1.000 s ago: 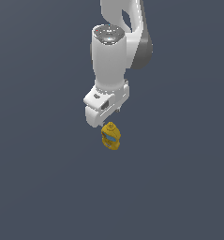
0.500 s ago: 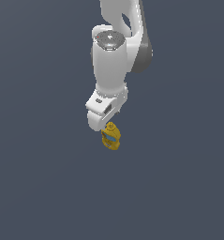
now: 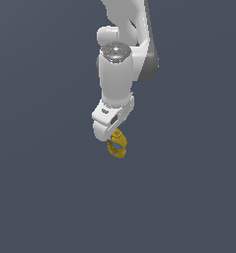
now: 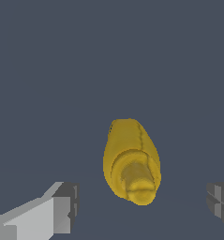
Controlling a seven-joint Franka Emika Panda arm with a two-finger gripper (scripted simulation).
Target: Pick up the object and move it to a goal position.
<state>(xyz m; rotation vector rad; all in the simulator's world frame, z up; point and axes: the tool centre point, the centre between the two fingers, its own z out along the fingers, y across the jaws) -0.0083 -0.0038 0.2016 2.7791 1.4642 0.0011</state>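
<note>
My claw [image 4: 140,204] hangs open over the object [image 3: 118,145]; it looks light, rigid, lumpy. I'd pinch its broad body below the knob.

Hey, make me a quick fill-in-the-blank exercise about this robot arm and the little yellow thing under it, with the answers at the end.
1. The object is mostly ____ in color.
2. In the wrist view, the object sits ____ the two fingers of the claw.
3. The claw's jaws are ____, not closed on anything.
4. In the exterior view, the object has a light-____ patch.

Answers: yellow; between; open; blue
</note>
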